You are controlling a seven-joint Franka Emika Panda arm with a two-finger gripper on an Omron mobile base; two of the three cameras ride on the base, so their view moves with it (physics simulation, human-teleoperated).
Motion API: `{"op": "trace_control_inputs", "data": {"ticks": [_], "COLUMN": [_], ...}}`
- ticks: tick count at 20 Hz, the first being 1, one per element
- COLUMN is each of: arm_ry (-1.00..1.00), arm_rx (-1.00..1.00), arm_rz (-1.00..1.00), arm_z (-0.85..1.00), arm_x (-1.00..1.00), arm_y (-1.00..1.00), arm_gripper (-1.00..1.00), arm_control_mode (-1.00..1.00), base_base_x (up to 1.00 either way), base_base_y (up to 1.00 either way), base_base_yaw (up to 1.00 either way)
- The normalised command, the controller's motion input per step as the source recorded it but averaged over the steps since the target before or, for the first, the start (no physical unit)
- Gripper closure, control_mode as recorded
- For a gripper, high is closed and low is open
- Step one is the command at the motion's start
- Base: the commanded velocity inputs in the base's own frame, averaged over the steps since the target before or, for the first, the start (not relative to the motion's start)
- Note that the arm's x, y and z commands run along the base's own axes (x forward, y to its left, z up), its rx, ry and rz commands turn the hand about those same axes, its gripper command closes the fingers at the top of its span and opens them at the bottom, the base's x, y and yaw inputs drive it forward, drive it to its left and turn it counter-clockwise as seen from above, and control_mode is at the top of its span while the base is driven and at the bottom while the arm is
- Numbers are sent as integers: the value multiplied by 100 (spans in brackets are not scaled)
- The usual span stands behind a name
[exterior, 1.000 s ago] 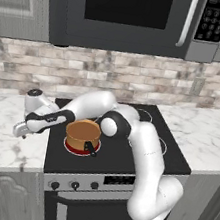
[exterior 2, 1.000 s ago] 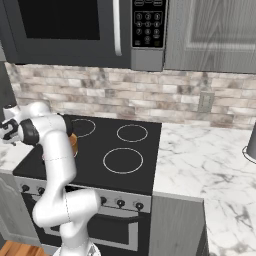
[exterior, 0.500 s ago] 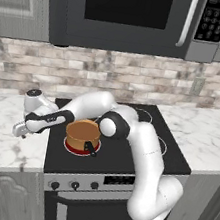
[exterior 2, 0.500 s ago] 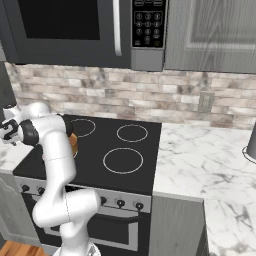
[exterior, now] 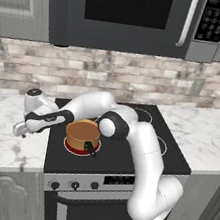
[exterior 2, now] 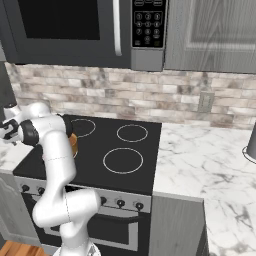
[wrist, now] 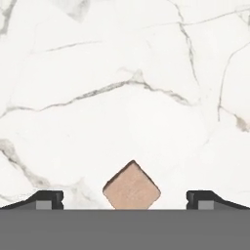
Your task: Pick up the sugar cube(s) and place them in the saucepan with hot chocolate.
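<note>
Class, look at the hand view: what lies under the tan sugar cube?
The tan sugar cube rests on the white marble counter. The patch directly beneath it is covered, and the cube's lower corner is cut off.

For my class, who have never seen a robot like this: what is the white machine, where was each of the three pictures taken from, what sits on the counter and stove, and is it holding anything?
It is a white robot arm in a simulated kitchen. Two cameras ride behind it, left and right; the third sits on its hand, looking down at the marble counter. On the stove stands a copper saucepan with brown liquid. A pale tan sugar cube lies on the counter between the two dark fingertips, which stand wide apart. Nothing is held yet; the hand is open over the cube, left of the stove.
</note>
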Motion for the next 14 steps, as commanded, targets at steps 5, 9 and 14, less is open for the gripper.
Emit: {"op": "trace_control_inputs", "data": {"ticks": [5, 9, 14], "arm_ry": [0, 0, 0], "arm_rx": [0, 0, 0], "arm_rz": [0, 0, 0], "arm_z": [-3, 0, -5], "arm_x": [15, 3, 0], "arm_y": [0, 0, 0], "arm_gripper": [-100, -100, -100], "arm_control_mode": [-100, -100, -100], "base_base_x": [0, 0, 0], "base_base_y": [0, 0, 0], "base_base_yaw": [0, 0, 0]}}
